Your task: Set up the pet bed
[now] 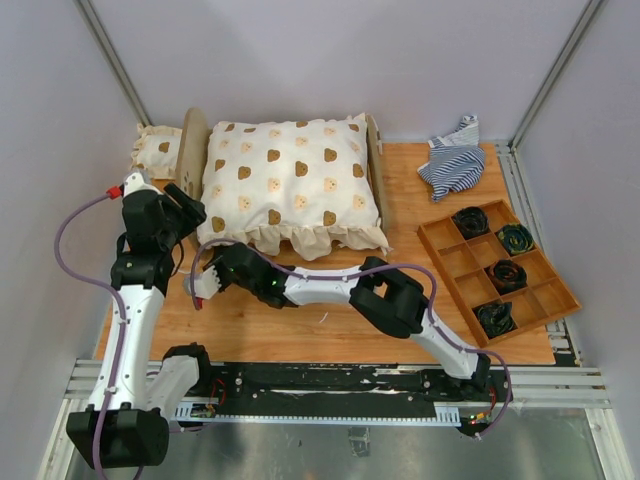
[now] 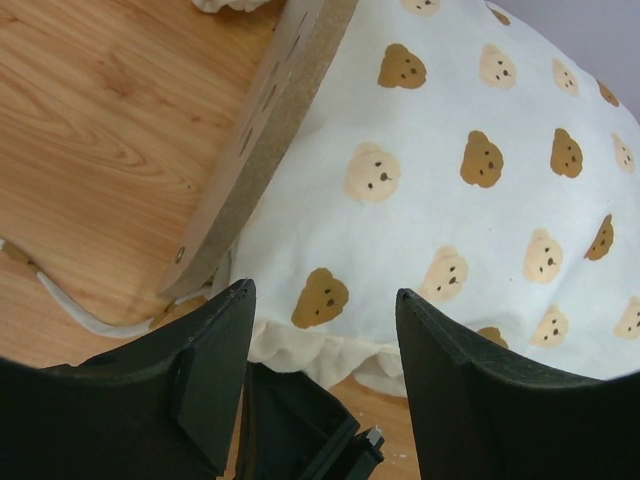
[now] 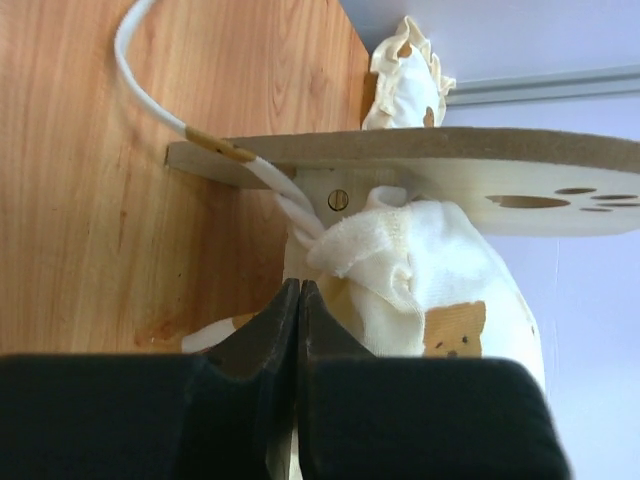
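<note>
Table [image 1: 290, 335]: bears pet bed [image 1: 191, 145], back left. Large cushion [image 1: 290, 185]: lies in bed, front frill overhanging. Left gripper [image 2: 325, 295]: jaws apart, empty. Right gripper [image 3: 300, 290]: jaws closed at frill corner; pinch unclear. Step: seating cushion. Next, probably: tuck corner inside.

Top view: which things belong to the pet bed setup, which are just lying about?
Job: pet bed, large bear-print cushion on it, probably small cushion.
Lying about: striped cloth, compartmented tray, dark rolled items in it.
</note>
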`<state>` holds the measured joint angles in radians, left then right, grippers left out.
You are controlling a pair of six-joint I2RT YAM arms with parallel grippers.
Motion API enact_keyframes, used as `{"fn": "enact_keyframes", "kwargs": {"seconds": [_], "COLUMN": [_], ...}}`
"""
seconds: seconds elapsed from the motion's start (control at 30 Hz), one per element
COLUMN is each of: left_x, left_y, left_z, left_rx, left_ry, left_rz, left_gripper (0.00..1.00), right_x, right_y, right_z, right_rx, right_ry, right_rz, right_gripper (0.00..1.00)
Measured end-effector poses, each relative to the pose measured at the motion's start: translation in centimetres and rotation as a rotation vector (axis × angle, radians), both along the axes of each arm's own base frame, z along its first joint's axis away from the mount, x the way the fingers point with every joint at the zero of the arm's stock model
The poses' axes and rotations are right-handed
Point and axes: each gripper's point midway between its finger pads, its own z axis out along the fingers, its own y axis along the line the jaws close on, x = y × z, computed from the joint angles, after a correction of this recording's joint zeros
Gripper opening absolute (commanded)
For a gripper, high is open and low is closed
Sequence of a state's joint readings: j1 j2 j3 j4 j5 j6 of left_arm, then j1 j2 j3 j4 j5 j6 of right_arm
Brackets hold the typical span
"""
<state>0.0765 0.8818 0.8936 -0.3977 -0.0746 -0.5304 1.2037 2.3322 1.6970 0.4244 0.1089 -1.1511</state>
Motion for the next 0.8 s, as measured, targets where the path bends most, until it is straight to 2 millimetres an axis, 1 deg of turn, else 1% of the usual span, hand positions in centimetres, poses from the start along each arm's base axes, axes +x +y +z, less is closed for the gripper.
{"fn": "enact_keyframes", "kwargs": {"seconds": [0.07, 0.13, 0.2, 0.23, 0.3, 0.47, 0.53, 0.57, 0.63, 0.73, 0.8], "left_x": [0.0, -0.1, -0.1, -0.1, 0.0, 0.2, 0.1, 0.1, 0.0, 0.0, -0.1], "left_y": [0.0, 0.0, 0.1, 0.1, 0.2, 0.4, 0.4, 0.5, 0.5, 0.6, 0.6], "left_z": [-0.3, -0.5, -0.8, -1.0, -1.4, -3.1, -3.7, -3.9, -4.2, -4.5, -4.8], "left_rx": [0.000, 0.000, 0.000, 0.001, 0.001, 0.000, 0.000, 0.000, 0.000, 0.003, 0.006], "left_ry": [0.007, 0.011, 0.013, 0.016, 0.022, 0.060, 0.071, 0.075, 0.082, 0.088, 0.095], "left_rz": [0.001, 0.002, 0.003, 0.005, 0.008, 0.017, 0.018, 0.020, 0.022, 0.025, 0.027], "left_gripper": [0.63, 0.63, 0.63, 0.63, 0.62, 0.62, 0.62, 0.62, 0.62, 0.62, 0.62], "right_x": [0.2, -0.1, -0.9, -1.4, -2.0, -3.8, -4.6, -5.2, -6.2, -7.7, -8.2], "right_y": [0.0, -0.3, -1.0, -1.3, -1.7, -2.7, -2.8, -2.8, -2.8, -3.1, -3.2], "right_z": [0.3, 0.3, 0.3, 0.7, 2.0, 7.5, 8.3, 8.4, 7.9, 5.9, 4.6], "right_rx": [0.009, 0.007, -0.006, -0.009, 0.003, 0.073, 0.082, 0.081, 0.064, 0.019, -0.003], "right_ry": [-0.005, 0.008, 0.052, 0.082, 0.130, 0.217, 0.234, 0.248, 0.282, 0.353, 0.385], "right_rz": [-0.002, 0.019, 0.064, 0.095, 0.151, 0.295, 0.338, 0.362, 0.405, 0.458, 0.471], "right_gripper": [0.00, 0.00, 0.00, 0.00, 0.00, 0.00, 0.00, 0.00, 0.00, 0.00, 0.00]}}
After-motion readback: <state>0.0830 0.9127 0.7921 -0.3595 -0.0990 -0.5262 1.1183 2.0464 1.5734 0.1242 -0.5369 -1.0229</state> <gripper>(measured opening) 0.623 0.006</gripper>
